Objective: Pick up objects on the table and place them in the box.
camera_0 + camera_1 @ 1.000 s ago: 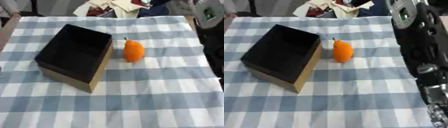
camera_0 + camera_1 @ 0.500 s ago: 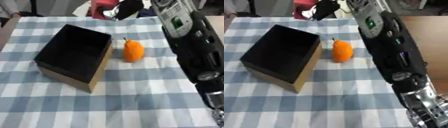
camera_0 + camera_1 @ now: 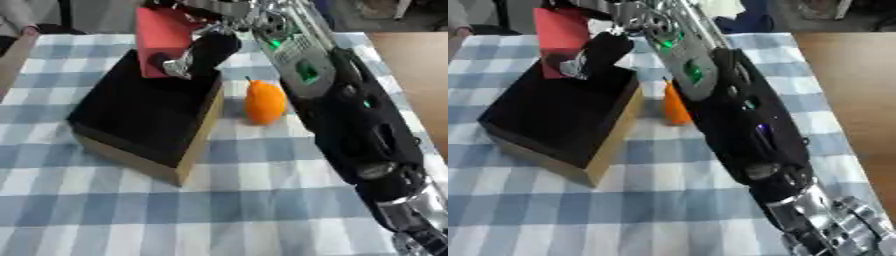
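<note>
My right hand (image 3: 203, 52) reaches in from the lower right and is curled round a red block (image 3: 163, 37), which it holds above the far end of the open box (image 3: 149, 112). The box is black inside with tan cardboard sides and sits at the left of the checked cloth. An orange fruit with a small stem (image 3: 263, 101) lies on the cloth just right of the box; my arm hides most of it in the right eye view. My left hand shows in neither view.
A blue and white checked cloth (image 3: 175, 210) covers the table. Bare wooden tabletop (image 3: 850, 85) shows to the right of the cloth. My black right arm (image 3: 359, 125) crosses the right side of the scene.
My right arm has swung in from the right and far edge, carrying the red block leftward and nearer until it hangs over the box. The camera view has stayed almost the same.
</note>
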You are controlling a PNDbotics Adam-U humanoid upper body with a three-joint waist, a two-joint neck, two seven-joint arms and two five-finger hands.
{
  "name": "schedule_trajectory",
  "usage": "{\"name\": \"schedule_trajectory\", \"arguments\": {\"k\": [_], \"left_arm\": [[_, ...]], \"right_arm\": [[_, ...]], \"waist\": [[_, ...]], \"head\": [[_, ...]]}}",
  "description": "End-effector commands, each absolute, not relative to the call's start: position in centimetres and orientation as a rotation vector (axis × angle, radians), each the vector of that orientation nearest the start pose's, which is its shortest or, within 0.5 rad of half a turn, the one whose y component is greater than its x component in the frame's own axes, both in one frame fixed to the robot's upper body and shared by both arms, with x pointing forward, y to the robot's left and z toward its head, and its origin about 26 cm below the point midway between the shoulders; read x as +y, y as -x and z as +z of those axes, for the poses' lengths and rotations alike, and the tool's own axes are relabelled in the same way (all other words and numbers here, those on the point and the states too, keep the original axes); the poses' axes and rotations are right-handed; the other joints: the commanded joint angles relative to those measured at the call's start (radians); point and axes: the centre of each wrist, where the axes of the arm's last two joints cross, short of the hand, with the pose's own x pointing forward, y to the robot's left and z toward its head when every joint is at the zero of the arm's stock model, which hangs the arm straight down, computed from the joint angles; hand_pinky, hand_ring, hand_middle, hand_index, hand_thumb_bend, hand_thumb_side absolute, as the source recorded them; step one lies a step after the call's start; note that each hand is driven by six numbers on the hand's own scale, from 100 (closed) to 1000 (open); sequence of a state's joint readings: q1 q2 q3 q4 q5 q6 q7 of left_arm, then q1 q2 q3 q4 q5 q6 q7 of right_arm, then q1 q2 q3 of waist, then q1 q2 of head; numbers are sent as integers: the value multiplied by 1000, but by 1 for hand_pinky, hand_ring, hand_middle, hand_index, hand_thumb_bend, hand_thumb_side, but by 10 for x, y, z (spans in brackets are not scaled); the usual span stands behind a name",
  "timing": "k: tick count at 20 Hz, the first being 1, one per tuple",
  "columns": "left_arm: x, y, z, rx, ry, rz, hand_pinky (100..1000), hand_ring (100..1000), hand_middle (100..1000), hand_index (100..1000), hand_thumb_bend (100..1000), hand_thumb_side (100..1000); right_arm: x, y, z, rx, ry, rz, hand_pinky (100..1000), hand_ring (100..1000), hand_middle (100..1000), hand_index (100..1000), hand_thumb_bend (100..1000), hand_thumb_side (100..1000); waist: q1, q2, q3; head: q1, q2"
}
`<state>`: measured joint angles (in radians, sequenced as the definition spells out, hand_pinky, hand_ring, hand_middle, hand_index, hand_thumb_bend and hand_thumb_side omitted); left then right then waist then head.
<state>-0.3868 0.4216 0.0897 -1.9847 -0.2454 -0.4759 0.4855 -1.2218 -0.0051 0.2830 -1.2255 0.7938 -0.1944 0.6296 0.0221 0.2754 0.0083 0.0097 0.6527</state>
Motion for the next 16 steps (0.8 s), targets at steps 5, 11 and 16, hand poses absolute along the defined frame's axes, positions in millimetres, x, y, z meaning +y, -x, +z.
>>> {"name": "schedule_trajectory", "arguments": {"k": [5,11,16], "left_arm": [[286,-303,247,3194,644,63,472,601,580,681,100,778],[285,-303,246,3199,639,67,472,600,580,680,100,778],[285,-303,246,3201,637,70,472,600,580,680,100,778]], "right_arm": [[5,-407,305,2363,-580,-2429,833,833,527,760,100,388],[17,-415,285,2243,-630,-2505,826,835,562,757,100,370],[25,-421,276,2146,-645,-2553,831,848,619,789,100,461]], "waist": [[3,-20,7],[3,-21,12],[2,-22,17]], "head": [[-9,-15],[-14,-14],[-18,-14]]}}
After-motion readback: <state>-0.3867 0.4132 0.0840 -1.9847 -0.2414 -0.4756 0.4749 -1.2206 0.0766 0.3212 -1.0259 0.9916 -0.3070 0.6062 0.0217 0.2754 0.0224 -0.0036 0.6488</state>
